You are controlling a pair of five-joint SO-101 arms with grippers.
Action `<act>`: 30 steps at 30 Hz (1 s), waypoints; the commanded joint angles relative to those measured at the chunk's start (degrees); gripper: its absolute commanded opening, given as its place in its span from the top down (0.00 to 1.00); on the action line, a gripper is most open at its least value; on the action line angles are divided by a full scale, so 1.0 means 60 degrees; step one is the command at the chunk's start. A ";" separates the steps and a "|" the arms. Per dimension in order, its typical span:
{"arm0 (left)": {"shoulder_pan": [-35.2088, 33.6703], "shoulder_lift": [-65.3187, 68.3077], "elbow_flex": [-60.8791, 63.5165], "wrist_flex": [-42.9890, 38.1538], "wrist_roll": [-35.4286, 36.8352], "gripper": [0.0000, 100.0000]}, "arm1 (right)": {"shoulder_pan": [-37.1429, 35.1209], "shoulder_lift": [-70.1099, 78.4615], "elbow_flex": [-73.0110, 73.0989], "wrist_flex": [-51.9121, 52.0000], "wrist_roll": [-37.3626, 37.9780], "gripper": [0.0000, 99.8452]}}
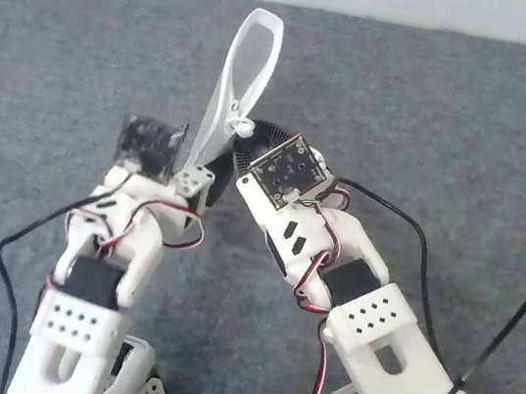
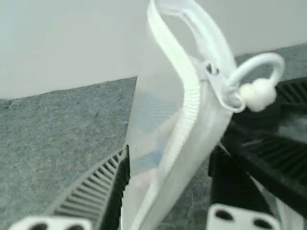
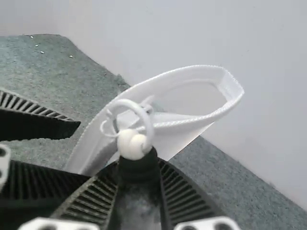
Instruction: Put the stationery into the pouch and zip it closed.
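Note:
A translucent white pouch (image 1: 237, 79) stands upright off the grey carpet, its mouth partly open at the top. My left gripper (image 1: 193, 173) is open around the pouch's lower part, and its black fingers (image 2: 103, 184) stand on both sides of the pouch (image 2: 163, 129). Faint bluish shapes show through the fabric. The zipper pull (image 1: 244, 127) has a cord loop and a white bead (image 2: 256, 91). My right gripper (image 1: 247, 147) is at that pull, shut on it just under the bead (image 3: 132, 143). Beyond it the pouch's open mouth (image 3: 196, 88) gapes.
Grey carpet (image 1: 453, 117) covers the table on all sides of the arms. A pale wall (image 1: 421, 1) runs along the far edge. Black cables (image 1: 412, 229) trail beside both arms.

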 commanded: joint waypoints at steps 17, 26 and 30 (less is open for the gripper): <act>0.0308 -0.1978 0.1253 -0.1934 0.0381 0.76 | -0.0842 -0.2542 0.0117 0.2571 0.1333 0.99; 0.0469 -0.2051 0.1238 -0.1949 0.0352 0.76 | -0.1341 -0.3700 0.0103 0.4051 0.2374 0.99; 0.0821 -0.2051 0.1238 -0.1949 0.0337 0.76 | -0.1355 -0.3993 0.0103 0.4344 0.2388 0.99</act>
